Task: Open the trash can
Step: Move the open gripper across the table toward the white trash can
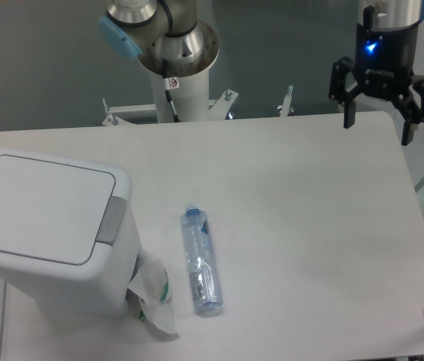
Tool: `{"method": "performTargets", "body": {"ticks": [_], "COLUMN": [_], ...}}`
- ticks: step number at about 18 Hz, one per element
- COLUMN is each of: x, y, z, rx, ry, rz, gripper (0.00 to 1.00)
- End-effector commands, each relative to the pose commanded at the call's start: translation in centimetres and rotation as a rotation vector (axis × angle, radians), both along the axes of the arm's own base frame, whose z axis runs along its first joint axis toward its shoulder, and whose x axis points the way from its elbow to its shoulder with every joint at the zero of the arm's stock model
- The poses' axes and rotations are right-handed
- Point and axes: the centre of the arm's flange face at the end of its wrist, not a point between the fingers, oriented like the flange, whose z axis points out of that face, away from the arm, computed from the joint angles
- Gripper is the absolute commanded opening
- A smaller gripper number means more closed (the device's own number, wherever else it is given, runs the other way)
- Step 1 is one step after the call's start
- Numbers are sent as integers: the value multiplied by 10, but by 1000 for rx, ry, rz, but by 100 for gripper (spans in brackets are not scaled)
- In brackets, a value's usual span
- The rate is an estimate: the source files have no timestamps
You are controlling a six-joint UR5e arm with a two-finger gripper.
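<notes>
A white desk fills most of the view, with a dark grey wall behind it. The trash can stands at the desk's near left corner, lid down, grey tab facing right. Just beside its base lies a crumpled bag, then a clear bottle on its side. The hand hangs spread and empty over the far right edge, well apart.

A white worktop with rounded corners carries three things. The trash can, white with its lid shut, stands at the near left. Just beside its base lies a crumpled clear wrapper. Near that, a clear plastic bottle lies on its side, blue cap pointing away.
</notes>
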Motion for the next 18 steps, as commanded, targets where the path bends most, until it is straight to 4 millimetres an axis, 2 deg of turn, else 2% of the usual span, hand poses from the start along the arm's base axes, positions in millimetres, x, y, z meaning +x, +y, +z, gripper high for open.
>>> {"method": "performTargets", "body": {"ticks": [7, 10, 15, 18], "x": [2, 3, 18, 15], "y": [3, 19, 52, 63], "z": [0, 3, 7, 2], "rx": [34, 108, 204, 229], "ry": [-12, -29, -67, -68], "rz": [57, 113, 222, 246], "gripper": [100, 100, 100, 100]}}
